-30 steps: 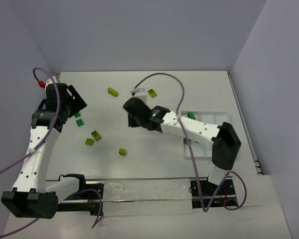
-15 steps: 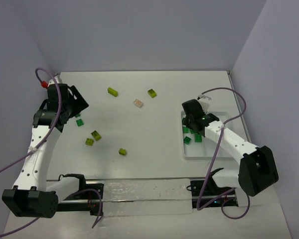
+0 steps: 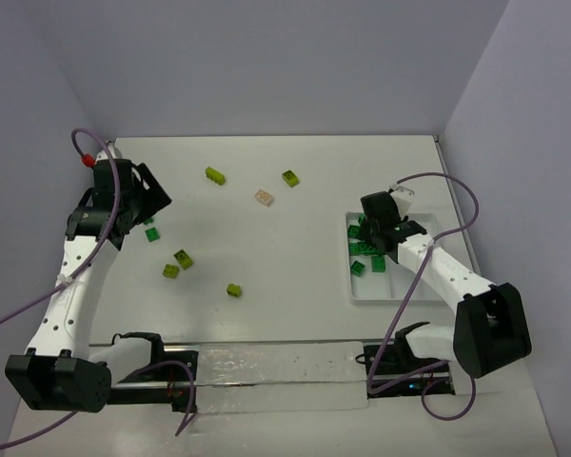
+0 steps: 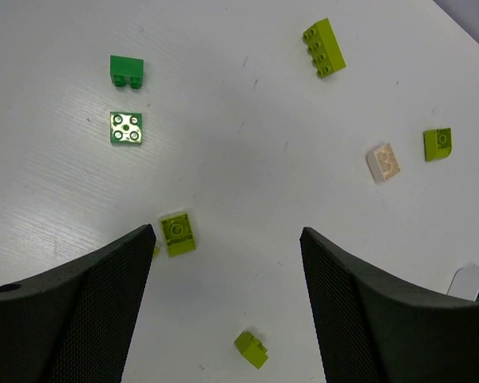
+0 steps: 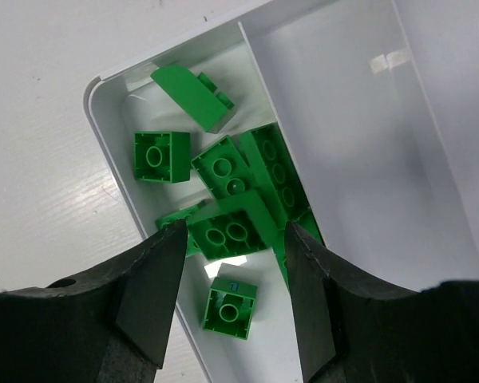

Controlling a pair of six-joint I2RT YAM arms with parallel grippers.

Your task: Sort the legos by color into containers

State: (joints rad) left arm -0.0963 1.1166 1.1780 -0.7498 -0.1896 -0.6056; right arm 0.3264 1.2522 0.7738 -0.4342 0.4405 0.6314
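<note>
Right wrist: right pincer (image 5: 233,239) spread above dk green legos (image 5: 223,171) in tray (image 5: 351,120)

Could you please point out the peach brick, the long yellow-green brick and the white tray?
peach brick (image 4: 383,162): left wrist view, top face.
long yellow-green brick (image 4: 323,48): left wrist view, studded top.
white tray (image 5: 343,120): right wrist view, bare floor.

Green legos (image 5: 231,191) in white tray's end compartment (image 5: 130,102); loose legos (image 4: 178,234) outside, one seemingly peach (image 4: 382,161).
</note>
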